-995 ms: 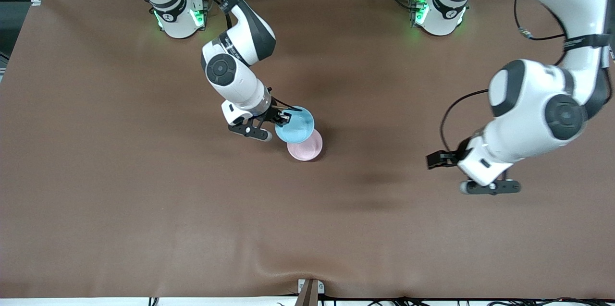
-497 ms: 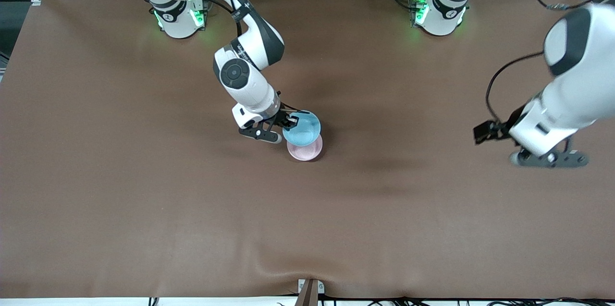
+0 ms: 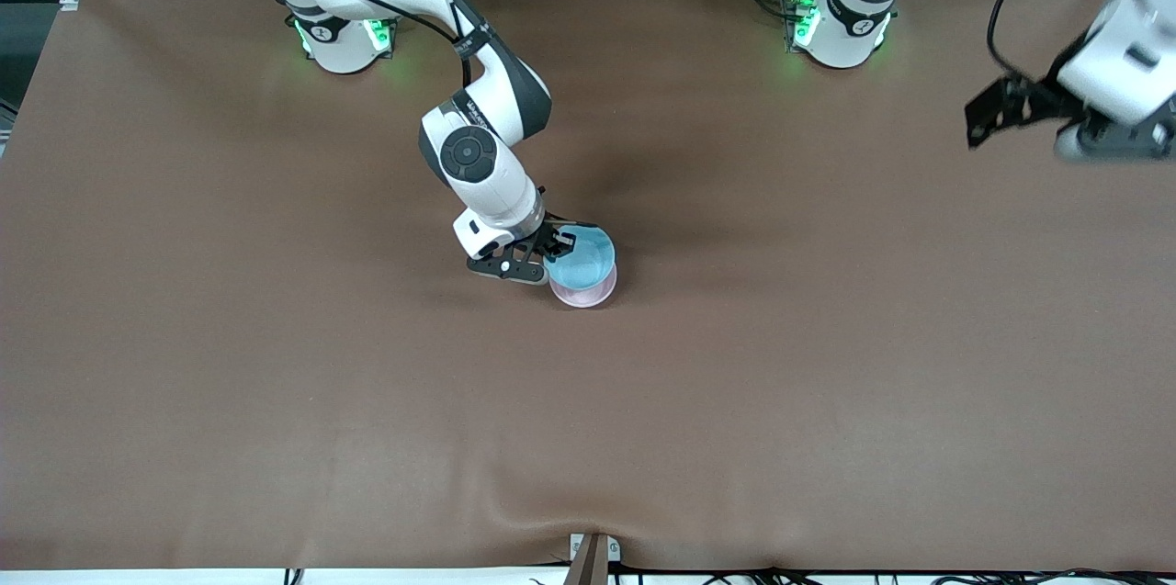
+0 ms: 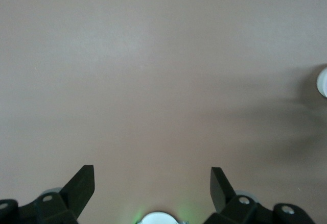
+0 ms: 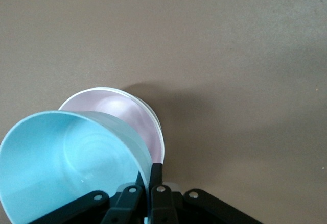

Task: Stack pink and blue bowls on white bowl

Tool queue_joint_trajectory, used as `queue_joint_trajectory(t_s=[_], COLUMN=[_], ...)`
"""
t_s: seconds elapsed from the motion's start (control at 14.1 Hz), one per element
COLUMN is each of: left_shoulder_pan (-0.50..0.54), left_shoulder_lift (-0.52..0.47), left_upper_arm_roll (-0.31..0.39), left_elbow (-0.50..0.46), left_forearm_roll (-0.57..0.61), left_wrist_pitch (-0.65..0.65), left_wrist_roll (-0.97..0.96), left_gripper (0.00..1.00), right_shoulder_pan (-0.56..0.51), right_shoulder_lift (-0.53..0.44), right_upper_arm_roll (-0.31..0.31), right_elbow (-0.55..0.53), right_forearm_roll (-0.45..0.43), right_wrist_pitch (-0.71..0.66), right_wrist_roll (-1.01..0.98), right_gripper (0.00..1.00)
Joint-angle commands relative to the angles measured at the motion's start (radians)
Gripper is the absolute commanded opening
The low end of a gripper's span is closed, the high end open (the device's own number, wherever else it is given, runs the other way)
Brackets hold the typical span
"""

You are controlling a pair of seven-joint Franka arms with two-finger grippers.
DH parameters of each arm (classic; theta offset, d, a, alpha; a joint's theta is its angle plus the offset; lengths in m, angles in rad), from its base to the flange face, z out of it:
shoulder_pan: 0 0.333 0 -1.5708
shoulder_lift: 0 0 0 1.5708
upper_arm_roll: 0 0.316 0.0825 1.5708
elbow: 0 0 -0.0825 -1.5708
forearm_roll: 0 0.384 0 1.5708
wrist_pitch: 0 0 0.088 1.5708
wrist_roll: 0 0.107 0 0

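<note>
near the table's middle the right gripper [image 3: 557, 247], clamped on the blue bowl's [image 3: 581, 259] rim, holds it tilted just over the pink bowl [image 3: 588, 293], while the left gripper [image 4: 152, 184] draws up and away, fingers wide, over the table's [image 3: 184, 337] left-arm end.

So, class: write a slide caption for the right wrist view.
Right hand grips the blue bowl by its rim, above the pink bowl.

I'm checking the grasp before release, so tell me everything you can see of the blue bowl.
The blue bowl is small, round, plain and light sky blue, seemingly smooth plastic, with faint rings on its inner floor and nothing in it. The right gripper is shut on its rim, one finger inside the wall and one outside. It hangs tilted over the pink bowl, covering most of it in the front view. Whether its underside already touches the pink bowl cannot be told. It is near the table's middle.
</note>
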Motion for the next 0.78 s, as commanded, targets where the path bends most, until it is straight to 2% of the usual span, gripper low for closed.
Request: queue_joint_trajectory(t_s=[0.0,0.07,0.28,0.43,0.5,0.57,0.64,0.71], left_shoulder_pan=[-0.007,-0.008,-0.007,-0.007,-0.008,-0.008,-0.007,-0.007], left_shoulder_lift=[-0.027,-0.022,-0.005,0.004,0.001,0.001,0.005,0.005], left_upper_arm_roll=[0.056,0.095,0.103,0.106,0.101,0.098,0.1,0.1], left_elbow=[-0.019,-0.018,-0.031,-0.027,-0.025,-0.028,-0.028,-0.027], left_forearm_roll=[-0.046,-0.068,-0.063,-0.043,-0.008,-0.003,-0.005,-0.006], left_wrist_pitch=[0.005,0.027,0.07,0.079,0.081,0.079,0.079,0.079], left_wrist_roll=[0.019,0.024,0.064,0.065,0.05,0.041,0.044,0.041], left_gripper=[1.0,1.0,1.0,1.0,1.0,1.0,1.0,1.0], right_shoulder_pan=[0.01,0.01,0.01,0.013,0.014,0.014,0.016,0.016], right_shoulder_lift=[0.027,0.036,0.039,0.047,0.047,0.047,0.045,0.039], right_upper_arm_roll=[-0.008,-0.008,-0.008,-0.008,-0.008,-0.008,-0.008,-0.008], right_elbow=[0.025,0.025,0.025,0.025,0.025,0.025,0.027,0.027], right_forearm_roll=[-0.013,-0.01,-0.009,-0.011,-0.013,-0.014,-0.017,-0.017], right_wrist_pitch=[0.027,0.039,0.045,0.048,0.048,0.048,0.05,0.048], right_wrist_roll=[-0.004,-0.002,-0.002,-0.004,-0.004,-0.004,-0.001,0.001], right_gripper=[0.0,0.0,0.0,0.1,0.27,0.72,1.0,1.0])
